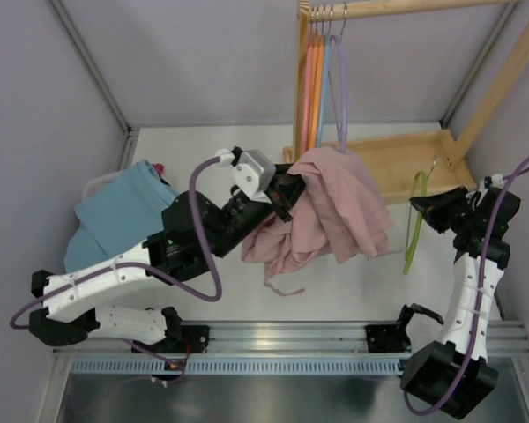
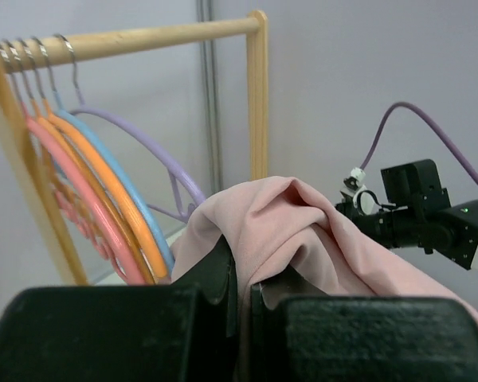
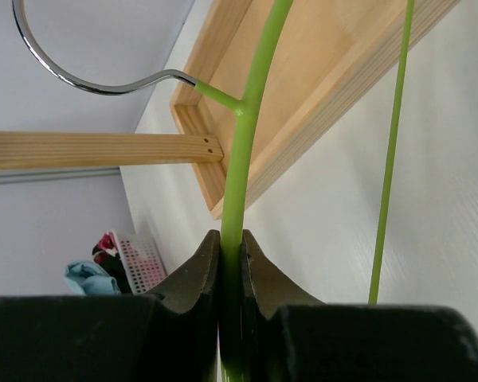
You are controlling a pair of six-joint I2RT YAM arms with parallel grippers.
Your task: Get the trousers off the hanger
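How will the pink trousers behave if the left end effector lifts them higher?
Probably floppy: the pink trousers hang in loose folds from the left end effector. Likely light for their size, as one small pinch seems to hold them up.

- Between the matt black right fingers (image 3: 193, 274) we see a hanger (image 3: 251, 103) of smooth, slightly glossy green plastic, and its hook (image 3: 72, 76) is polished metal.
- At the left fingers (image 2: 213, 278), we see the trousers (image 2: 303, 231): soft, matt pink cloth.
- Beyond the right fingers, the rack (image 3: 103, 150) looks like pale, smooth wood.
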